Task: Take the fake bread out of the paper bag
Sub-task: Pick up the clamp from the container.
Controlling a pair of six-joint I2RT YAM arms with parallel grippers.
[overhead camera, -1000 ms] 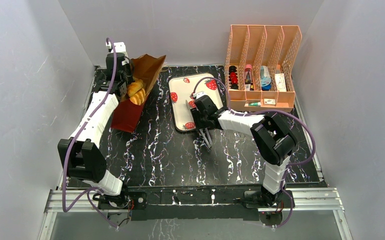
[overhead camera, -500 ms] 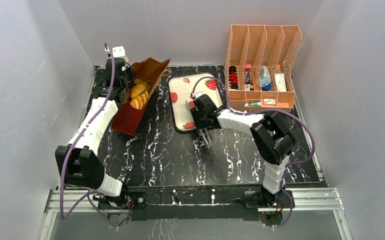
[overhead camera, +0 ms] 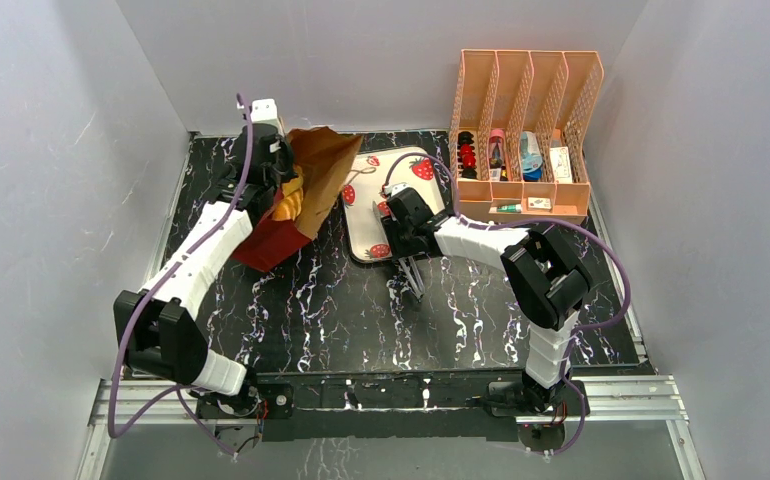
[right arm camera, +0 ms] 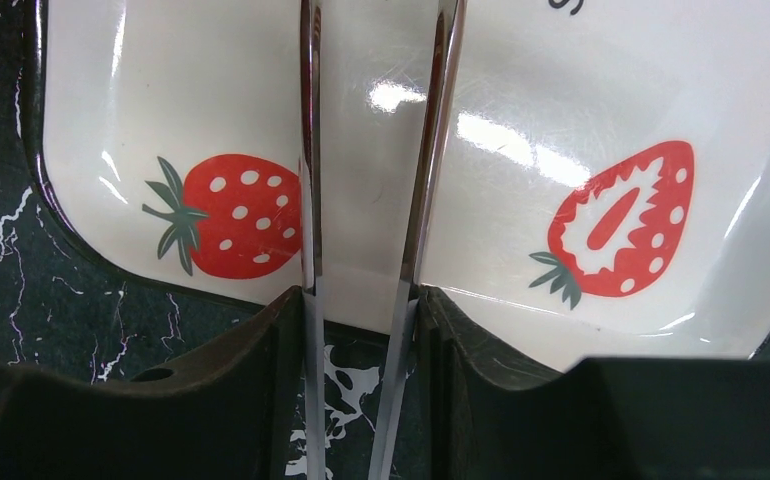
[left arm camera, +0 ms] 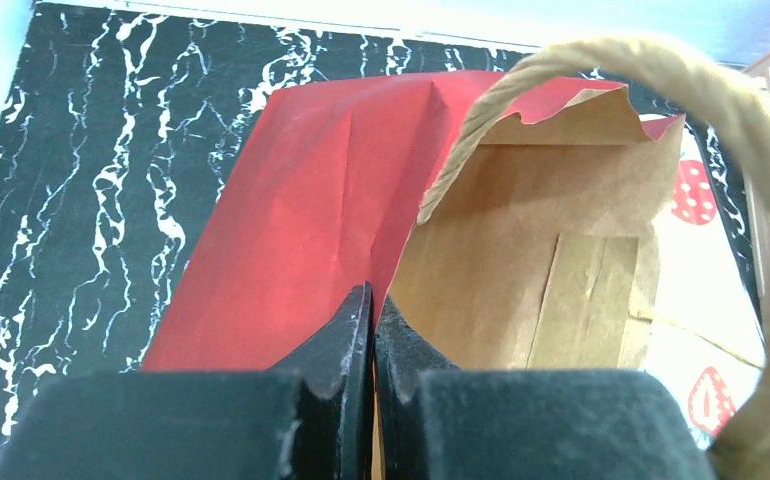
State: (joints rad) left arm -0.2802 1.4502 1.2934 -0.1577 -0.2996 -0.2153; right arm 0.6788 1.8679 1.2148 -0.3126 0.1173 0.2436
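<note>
Our left claw (left arm camera: 373, 305) is clamped on the paper bag (left arm camera: 301, 220) rim, bread (overhead camera: 287, 205) showing inside. Our right claw (right arm camera: 359, 305) squeezes the tongs (right arm camera: 427, 180) over the tray (right arm camera: 561, 70).

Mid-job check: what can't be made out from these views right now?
Top view: how much orange toy bread sits in the brown-and-red paper bag; its wall and the left arm hide the rest.
Right wrist view: tips of the thin metal tongs, cut off by the top edge.
Top view: items in the peach slotted organizer, too small.
</note>
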